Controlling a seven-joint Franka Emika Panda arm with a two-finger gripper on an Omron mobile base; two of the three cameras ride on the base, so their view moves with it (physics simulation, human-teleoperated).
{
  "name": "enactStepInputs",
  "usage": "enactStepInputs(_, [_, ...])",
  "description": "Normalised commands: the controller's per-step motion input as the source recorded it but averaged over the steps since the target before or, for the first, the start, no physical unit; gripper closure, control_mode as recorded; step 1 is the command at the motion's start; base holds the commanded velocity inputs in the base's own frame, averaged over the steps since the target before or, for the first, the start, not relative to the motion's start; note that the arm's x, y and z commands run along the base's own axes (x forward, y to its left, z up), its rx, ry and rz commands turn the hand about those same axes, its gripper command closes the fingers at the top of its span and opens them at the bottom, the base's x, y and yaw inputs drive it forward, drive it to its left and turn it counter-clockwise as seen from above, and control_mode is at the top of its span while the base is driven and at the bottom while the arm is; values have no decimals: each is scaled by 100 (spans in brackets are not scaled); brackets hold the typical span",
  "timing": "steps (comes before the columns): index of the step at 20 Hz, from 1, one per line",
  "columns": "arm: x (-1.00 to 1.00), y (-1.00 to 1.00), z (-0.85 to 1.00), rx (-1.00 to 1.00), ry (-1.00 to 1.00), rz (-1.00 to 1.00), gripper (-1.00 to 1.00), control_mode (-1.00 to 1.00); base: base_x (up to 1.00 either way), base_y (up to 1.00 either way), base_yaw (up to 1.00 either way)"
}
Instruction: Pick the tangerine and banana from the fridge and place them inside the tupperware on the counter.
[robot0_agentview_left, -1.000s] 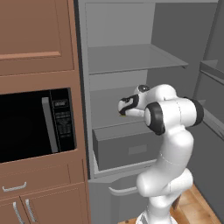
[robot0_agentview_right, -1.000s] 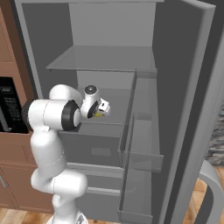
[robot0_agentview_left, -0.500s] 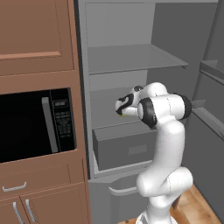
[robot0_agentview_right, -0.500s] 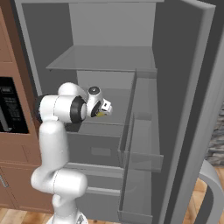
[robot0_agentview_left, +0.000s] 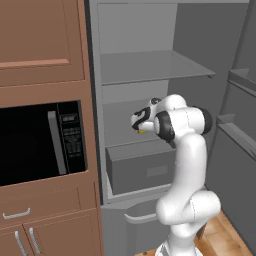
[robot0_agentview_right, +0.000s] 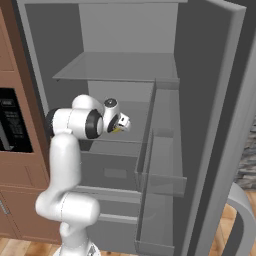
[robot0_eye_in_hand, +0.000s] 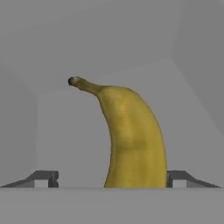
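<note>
A yellow banana (robot0_eye_in_hand: 131, 140) with a dark stem tip lies on a grey shelf of the fridge (robot0_agentview_left: 150, 67), above its drawer (robot0_agentview_left: 145, 167). In the hand view it stands between my two fingertips (robot0_eye_in_hand: 43, 178). The right tip is close against its side and the left tip stands well apart. My gripper (robot0_eye_in_hand: 111, 179) is open around the fruit, low on the shelf. From the base views, the hand (robot0_agentview_left: 137, 125) reaches into the fridge with a sliver of banana (robot0_agentview_left: 141, 132) under it. The tangerine, the tupperware and the counter are out of view.
A black microwave (robot0_agentview_left: 40, 142) sits in brown wood cabinetry left of the fridge. The open fridge door (robot0_agentview_right: 215, 125) with its bins (robot0_agentview_right: 160, 150) stands on the right. An upper shelf (robot0_agentview_right: 120, 65) hangs over the hand.
My arm has leaned further toward the fridge, its elbow moving left in the left base view. The hand has stayed at the banana on the shelf.
</note>
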Motion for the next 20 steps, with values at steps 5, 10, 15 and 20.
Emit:
enactStepInputs(5, [-1, 0, -44, 0, 2, -2, 100, -100, 0, 0, 0])
enactStepInputs(10, [-79, -1, -26, 0, 0, -10, 100, -100, 0, 0, 0])
enactStepInputs(15, [-100, -13, 7, 5, -1, 0, 100, -100, 0, 0, 0])
enactStepInputs(20, [-100, -2, 34, 2, 0, 9, 100, -100, 0, 0, 0])
